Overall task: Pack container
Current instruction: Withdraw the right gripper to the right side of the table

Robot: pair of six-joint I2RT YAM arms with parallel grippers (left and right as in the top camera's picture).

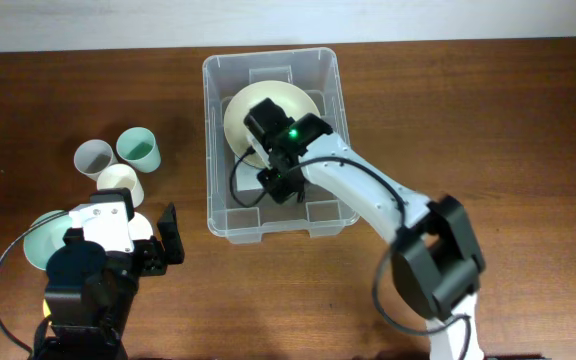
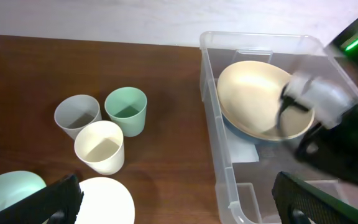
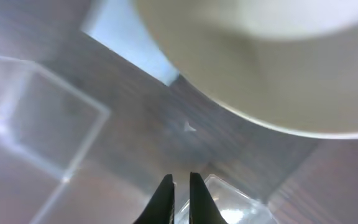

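Inside the clear container (image 1: 216, 218), the right gripper (image 3: 180, 182) hangs beside a cream bowl (image 1: 236, 120), jaws closed on nothing. Left of the container, the left gripper (image 2: 180, 200) has its jaws spread wide and empty.

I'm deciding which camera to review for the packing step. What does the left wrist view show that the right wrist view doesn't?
Only the left wrist view: the grey cup, green cup and cream cup standing on the table, plus a white plate and a mint dish at the bottom edge. Only the right wrist view: a close look at the right end effector, shut with nothing between its tips. Both: the cream bowl inside the container.
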